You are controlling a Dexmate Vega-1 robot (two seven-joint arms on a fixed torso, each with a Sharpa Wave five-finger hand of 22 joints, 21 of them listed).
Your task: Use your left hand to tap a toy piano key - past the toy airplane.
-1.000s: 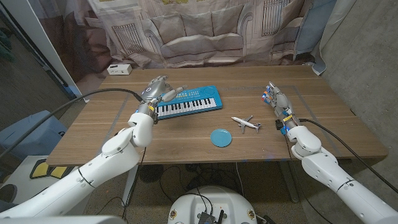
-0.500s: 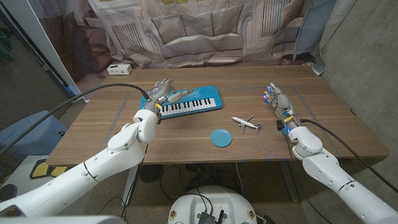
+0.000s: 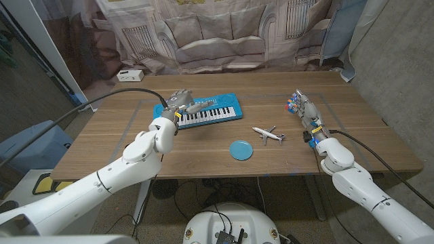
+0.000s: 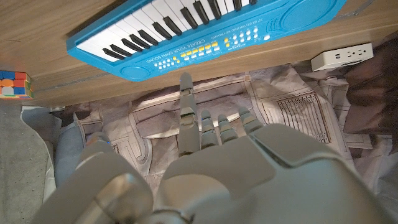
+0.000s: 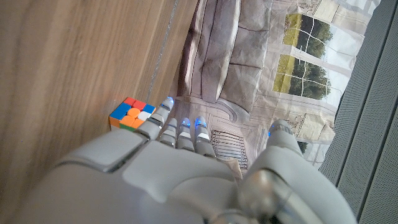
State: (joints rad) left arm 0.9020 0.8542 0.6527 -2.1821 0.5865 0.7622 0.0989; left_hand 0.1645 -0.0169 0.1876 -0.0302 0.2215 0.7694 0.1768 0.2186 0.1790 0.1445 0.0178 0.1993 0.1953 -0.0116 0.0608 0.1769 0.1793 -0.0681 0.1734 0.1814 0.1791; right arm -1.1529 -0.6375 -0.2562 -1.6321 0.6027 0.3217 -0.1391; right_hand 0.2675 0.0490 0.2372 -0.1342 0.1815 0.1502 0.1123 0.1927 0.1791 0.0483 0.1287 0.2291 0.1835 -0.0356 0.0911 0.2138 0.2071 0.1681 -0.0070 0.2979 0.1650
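Toy piano [image 3: 205, 112] upper centre of head view, long axis running left-right, slightly tilted. Left hand [image 3: 182, 102] over its left end, one finger extended along keys, holding nothing. Toy airplane [image 3: 268, 133] right of centre. Right hand [image 3: 302, 107] idle at right, fingers apart.

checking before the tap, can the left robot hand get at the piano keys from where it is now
Probably yes. The left robot hand hovers over the toy piano's left end with one finger extended, and nothing lies between it and the keys. The toy airplane and blue disc sit clear to the side.
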